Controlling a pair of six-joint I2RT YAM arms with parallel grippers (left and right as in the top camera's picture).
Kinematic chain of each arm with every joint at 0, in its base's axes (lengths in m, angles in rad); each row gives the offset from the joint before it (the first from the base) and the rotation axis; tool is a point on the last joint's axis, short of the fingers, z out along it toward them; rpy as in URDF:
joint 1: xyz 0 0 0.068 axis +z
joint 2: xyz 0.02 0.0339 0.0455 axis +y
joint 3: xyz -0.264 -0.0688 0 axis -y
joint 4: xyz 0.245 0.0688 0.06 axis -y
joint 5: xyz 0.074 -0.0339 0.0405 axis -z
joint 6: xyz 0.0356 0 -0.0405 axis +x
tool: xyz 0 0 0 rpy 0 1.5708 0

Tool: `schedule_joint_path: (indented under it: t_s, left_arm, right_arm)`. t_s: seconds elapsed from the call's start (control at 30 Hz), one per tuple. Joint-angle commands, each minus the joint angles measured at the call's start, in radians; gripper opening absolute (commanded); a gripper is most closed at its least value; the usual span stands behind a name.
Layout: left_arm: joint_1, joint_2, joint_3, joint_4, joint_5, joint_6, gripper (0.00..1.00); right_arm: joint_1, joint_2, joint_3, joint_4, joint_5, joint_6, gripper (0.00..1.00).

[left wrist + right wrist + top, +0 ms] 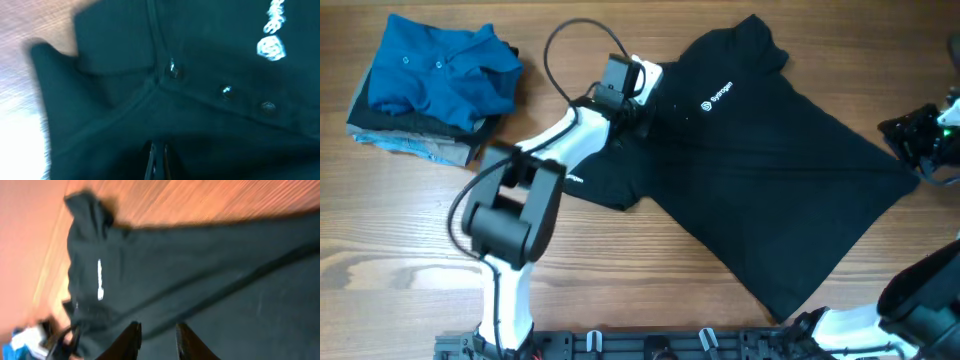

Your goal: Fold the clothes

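Surface: a wooden bench (400, 250) with pale brown grain, seen from overhead.
Task garment: the black polo shirt (790, 170) lies on the middle and right of the bench, chest side up and set on a slant. Its collar end points far and left and its hem reaches near and right.
Markings: a small white chest logo (718, 98) shows near the collar. White lettering (575, 180) sits on the sleeve that lies toward the near left.
Other sleeve: it points to the far side, with wood showing around it.
Collar: in the left wrist view the collar (115, 45) lies opened flat, with three buttons (226, 90) running along the placket.
Left gripper: the left gripper (158, 160) is clenched, tips together, right down at the cloth by the collar and placket. The view is dark and blurred, so I cannot tell whether any fabric is pinched between the tips.
Right gripper: the right gripper (157, 342) is released, its two fingers (131, 340) standing apart with nothing between them. It hangs over the right part of the shirt.
Stack: at the far left a folded blue polo shirt (440, 70) sits on top of grey and light-blue garments (410, 140), well apart from the black one.
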Motion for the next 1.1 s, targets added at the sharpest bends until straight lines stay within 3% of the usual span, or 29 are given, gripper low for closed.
schedule_joint_path:
  t_s: [0.0, 0.2, 0.37, 0.5, 0.57, 0.73, 0.9, 0.93, 0.97, 1.03, 1.07]
  left_arm:
    - [0.019, 0.081, 0.006, 0.047, -0.082, 0.019, 0.04]
    - [0.177, 0.156, 0.006, 0.030, -0.347, -0.153, 0.07]
    - [0.332, 0.136, 0.006, -0.044, -0.203, -0.169, 0.04]
    - [0.329, 0.067, 0.006, -0.084, -0.149, -0.166, 0.08]
    - [0.303, 0.023, 0.006, -0.104, -0.150, -0.164, 0.15]
    - [0.271, -0.101, 0.006, -0.158, -0.150, -0.162, 0.43]
    - [0.267, -0.228, 0.006, -0.243, -0.150, -0.163, 0.58]
    - [0.266, -0.257, 0.006, -0.260, -0.150, -0.163, 0.61]
    - [0.266, -0.278, 0.006, -0.273, -0.150, -0.163, 0.66]
    - [0.267, -0.309, 0.006, -0.291, -0.150, -0.162, 0.71]
    - [0.268, -0.322, 0.006, -0.302, -0.150, -0.162, 0.72]
  right_arm:
    - [0.055, -0.034, 0.011, -0.045, 0.002, -0.113, 0.27]
    - [0.186, -0.033, -0.062, -0.024, 0.138, -0.111, 0.30]
    - [0.280, -0.021, -0.203, 0.061, 0.304, 0.070, 0.39]
    - [0.306, 0.025, -0.356, 0.219, 0.309, 0.134, 0.41]
    - [0.313, 0.061, -0.418, 0.303, 0.294, 0.108, 0.55]
    - [0.317, 0.157, -0.484, 0.428, 0.167, 0.002, 0.60]
    - [0.323, 0.220, -0.484, 0.454, 0.170, 0.011, 0.48]
    - [0.321, 0.223, -0.484, 0.459, 0.242, 0.050, 0.45]
    - [0.317, 0.223, -0.483, 0.471, 0.314, 0.105, 0.37]
    - [0.291, 0.222, -0.472, 0.541, 0.415, 0.198, 0.06]
    - [0.270, 0.222, -0.455, 0.569, 0.416, 0.199, 0.04]
